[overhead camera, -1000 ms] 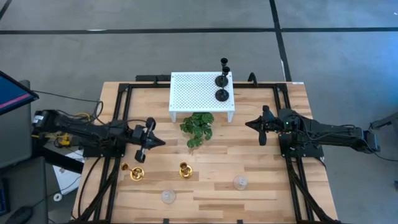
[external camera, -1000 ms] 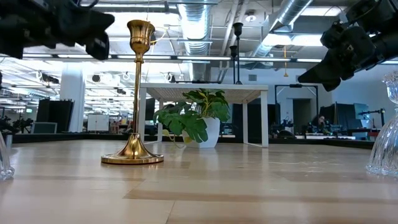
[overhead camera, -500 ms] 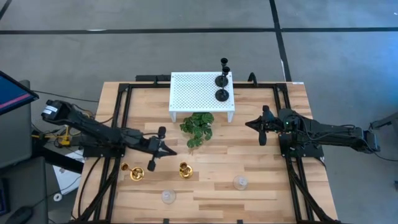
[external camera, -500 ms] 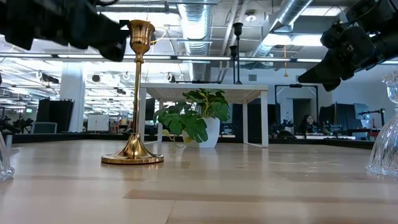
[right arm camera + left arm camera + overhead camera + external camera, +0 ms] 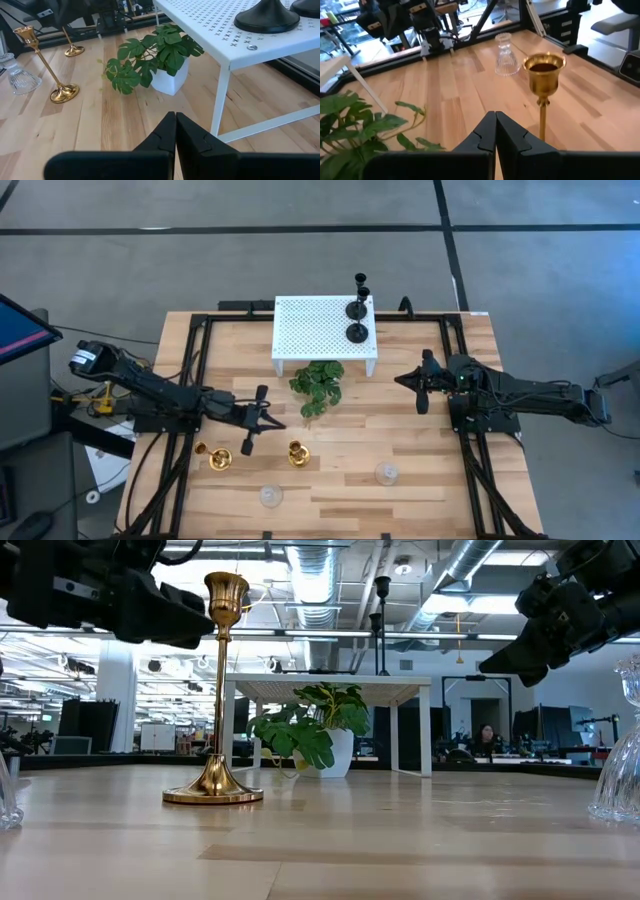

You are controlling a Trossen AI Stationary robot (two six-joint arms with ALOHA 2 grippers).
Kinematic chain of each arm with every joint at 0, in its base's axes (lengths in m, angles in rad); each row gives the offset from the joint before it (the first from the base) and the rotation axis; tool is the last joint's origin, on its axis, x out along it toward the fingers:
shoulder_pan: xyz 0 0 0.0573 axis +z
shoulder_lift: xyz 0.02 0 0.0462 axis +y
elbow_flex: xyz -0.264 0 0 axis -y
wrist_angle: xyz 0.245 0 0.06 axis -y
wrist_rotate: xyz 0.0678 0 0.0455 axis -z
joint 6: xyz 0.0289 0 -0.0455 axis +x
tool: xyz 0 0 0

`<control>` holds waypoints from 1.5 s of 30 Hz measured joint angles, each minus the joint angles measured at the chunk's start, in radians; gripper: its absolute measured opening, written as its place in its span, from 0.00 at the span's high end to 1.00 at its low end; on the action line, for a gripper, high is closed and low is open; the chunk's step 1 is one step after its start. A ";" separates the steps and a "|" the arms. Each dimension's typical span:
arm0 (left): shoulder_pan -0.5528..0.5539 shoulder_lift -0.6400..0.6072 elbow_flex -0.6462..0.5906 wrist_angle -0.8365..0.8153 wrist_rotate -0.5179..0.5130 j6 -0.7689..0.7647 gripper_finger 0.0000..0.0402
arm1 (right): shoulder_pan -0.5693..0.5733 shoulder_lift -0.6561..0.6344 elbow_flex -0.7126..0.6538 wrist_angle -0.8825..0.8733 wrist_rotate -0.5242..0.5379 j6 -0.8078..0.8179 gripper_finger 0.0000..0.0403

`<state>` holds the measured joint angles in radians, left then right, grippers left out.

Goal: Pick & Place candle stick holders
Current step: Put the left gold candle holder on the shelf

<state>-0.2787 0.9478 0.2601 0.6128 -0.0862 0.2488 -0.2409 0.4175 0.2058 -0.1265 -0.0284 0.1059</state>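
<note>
Two gold candle stick holders (image 5: 220, 458) (image 5: 297, 452) stand upright on their round bases on the wooden table, toward its near left. Two clear glass holders (image 5: 269, 496) (image 5: 386, 473) stand near the front edge. Two black holders (image 5: 357, 308) (image 5: 357, 332) stand on the white perforated stand (image 5: 315, 330). My left gripper (image 5: 280, 424) is shut and hovers level, just to the far left of the tall gold holder (image 5: 543, 85), touching nothing. My right gripper (image 5: 400, 379) is shut and waits over the table's right part.
A green leafy plant (image 5: 317, 385) in a white pot stands in front of the white stand, close to my left gripper's far side. Black frame rails (image 5: 190, 370) run along the table's left and right sides. Bare wood lies between the two arms.
My left gripper has reached toward the table's right edge, coming closer to the tall gold holder, and has rolled a little about its own axis. It stays shut. Most of the move came in the first half second.
</note>
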 joint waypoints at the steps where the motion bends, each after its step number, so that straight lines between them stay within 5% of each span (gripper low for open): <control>1: 0.000 0.000 -0.003 0.000 0.000 0.000 0.99 | 0.000 0.000 0.000 0.000 0.000 0.000 1.00; 11: 0.000 -0.128 -0.010 -0.019 0.000 0.002 0.99 | 0.000 0.000 0.000 0.000 0.000 0.000 1.00; 20: 0.000 -0.393 -0.010 -0.321 -0.037 -0.023 0.99 | 0.000 0.000 0.000 0.000 0.000 0.000 1.00; 28: -0.001 -0.536 -0.011 -0.418 0.003 -0.081 0.99 | 0.000 0.000 0.000 0.000 0.000 0.000 1.00; 45: -0.008 -0.523 0.117 -0.418 0.004 -0.411 0.99 | 0.000 0.001 0.000 -0.003 0.000 0.000 1.00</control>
<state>-0.2863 0.4246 0.3774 0.1949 -0.0820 -0.1623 -0.2409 0.4187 0.2058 -0.1298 -0.0284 0.1058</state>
